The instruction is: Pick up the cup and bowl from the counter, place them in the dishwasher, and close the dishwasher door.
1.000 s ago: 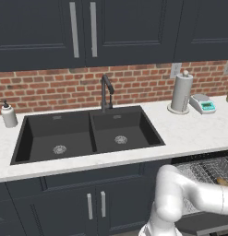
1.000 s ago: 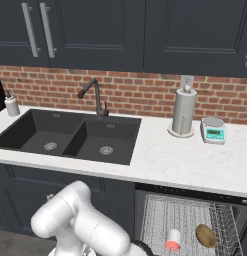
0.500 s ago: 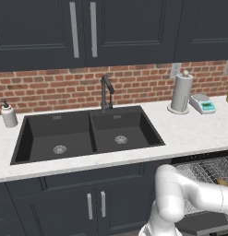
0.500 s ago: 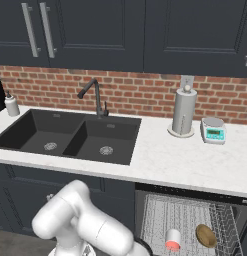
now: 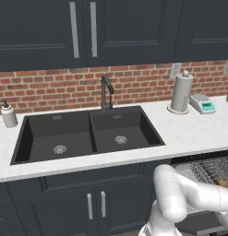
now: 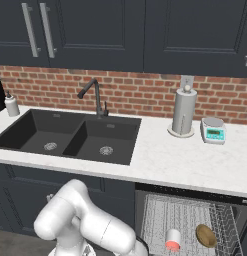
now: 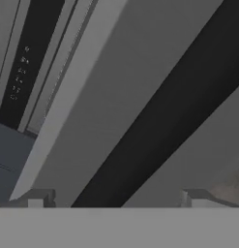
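The cup [image 6: 172,239], pale with a red end, lies in the dishwasher's silver wire rack [image 6: 182,215], and the tan bowl [image 6: 206,235] sits just to its right. A sliver of the bowl [image 5: 222,182] also shows in the rack [image 5: 203,168] in the left base view. My arm bends down low in front of the cabinets. In the hand view my gripper [image 7: 118,198] is open, its fingertips [image 7: 41,196] wide apart with nothing between them. Close ahead of it is the dishwasher door [image 7: 106,97], a flat grey panel with a dark band and a strip of small control marks.
On the white counter [image 6: 175,160] stand a paper-towel roll [image 6: 183,112], a small scale [image 6: 213,130] and a soap bottle [image 6: 12,105]. The black double sink [image 6: 70,135] with its tap lies to the left. Handled cabinet doors [image 5: 94,207] are below the sink.
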